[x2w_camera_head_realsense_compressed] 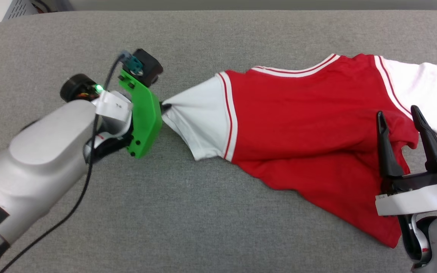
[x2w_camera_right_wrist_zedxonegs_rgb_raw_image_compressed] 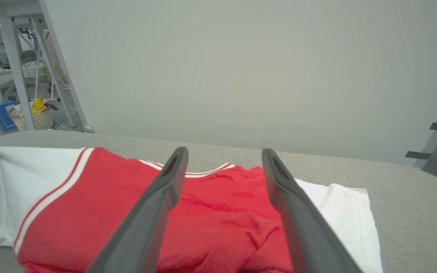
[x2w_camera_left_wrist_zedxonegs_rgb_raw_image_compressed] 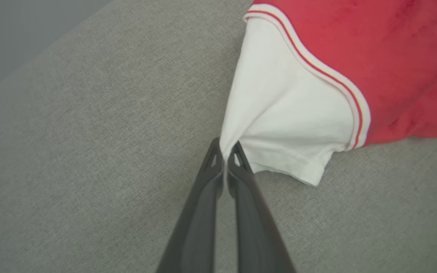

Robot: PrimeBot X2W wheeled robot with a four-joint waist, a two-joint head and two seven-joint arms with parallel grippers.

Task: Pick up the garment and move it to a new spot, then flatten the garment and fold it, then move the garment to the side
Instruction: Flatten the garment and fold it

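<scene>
The garment (x2w_camera_head_realsense_compressed: 298, 125), a red T-shirt with white sleeves, lies spread across the grey fabric-covered counter (x2w_camera_head_realsense_compressed: 203, 212), its striped collar trim (x2w_camera_head_realsense_compressed: 298, 71) on the edge away from the robot and its red body rumpled into loose folds along the near edge. At the garment's left end, the left tool (x2w_camera_head_realsense_compressed: 164, 107) is clenched on the hem corner of the white sleeve (x2w_camera_head_realsense_compressed: 195, 121). The left wrist view shows the two dark fingers (x2w_camera_left_wrist_zedxonegs_rgb_raw_image_compressed: 241, 170) pressed together with a pinch of white cloth between their tips, the sleeve drawn into a taut point toward them. A green bracket (x2w_camera_head_realsense_compressed: 144, 113) on that wrist stands just left of the garment, and a black cable (x2w_camera_head_realsense_compressed: 70, 212) trails down from it, well clear of the cloth. Over the garment's right end, above the wrinkled red fabric just inside the other white sleeve (x2w_camera_head_realsense_compressed: 419, 91), the right tool (x2w_camera_head_realsense_compressed: 396, 112) hangs released, its fingers spread wide with nothing between them. Its tips do not touch the cloth. Beyond the garment's collar edge, the right wrist view shows a plain pale wall (x2w_camera_right_wrist_zedxonegs_rgb_raw_image_compressed: 241, 76).
</scene>
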